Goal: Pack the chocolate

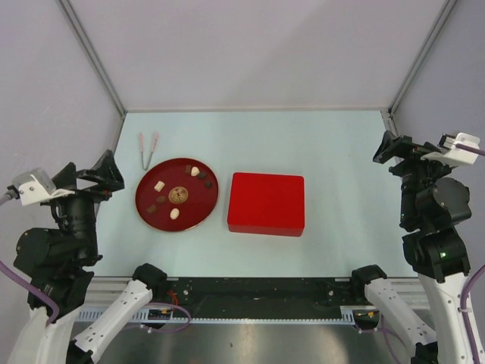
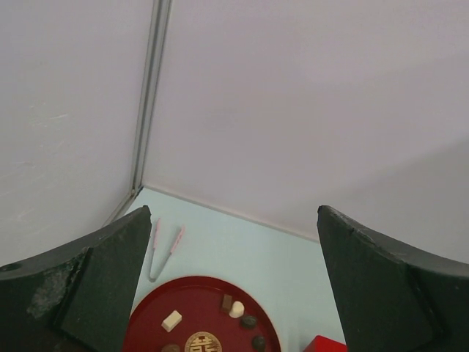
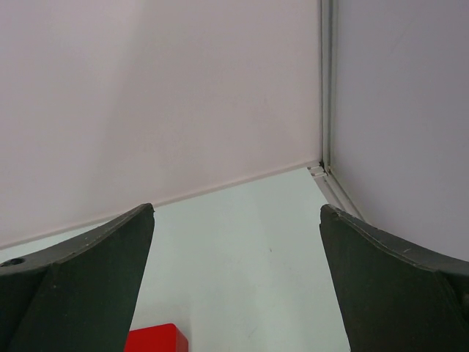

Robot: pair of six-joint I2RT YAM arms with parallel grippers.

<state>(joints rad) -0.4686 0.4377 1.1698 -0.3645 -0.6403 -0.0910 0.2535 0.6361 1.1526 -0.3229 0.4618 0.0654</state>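
— Where is the chocolate point(image 1: 175, 214) in relation to the red box point(image 1: 266, 203)?

— Directly left of the box. The pieces lie scattered on a round red plate point(image 1: 144, 199), some dark and some cream. The plate's rim sits just beside the box's left side, with a narrow strip of table between them.

— Which arm is closer to it?

— The left one. The left gripper point(image 2: 233, 213) hangs left of the box, out past the plate. Its wrist camera looks down over the plate, with the box's corner at the lower edge of that view. The right gripper point(image 3: 237, 207) hangs well off the box's right side, so the whole box lies between it and the sweets.

— Are the grippers holding anything?

— No. Both stand spread wide with nothing between the fingers.

— Is there a tool?

— Yes, thin tongs point(image 1: 148, 149) lie left of the box and further back than it, just beyond the plate. Their long axis runs front to back, with the joined end nearer and the pink ends pointing away.

— So what matters for the next move?

— I'd judge it's a reach for the left arm, towards the tongs. The box looks closed, and the right arm is better placed to deal with that.
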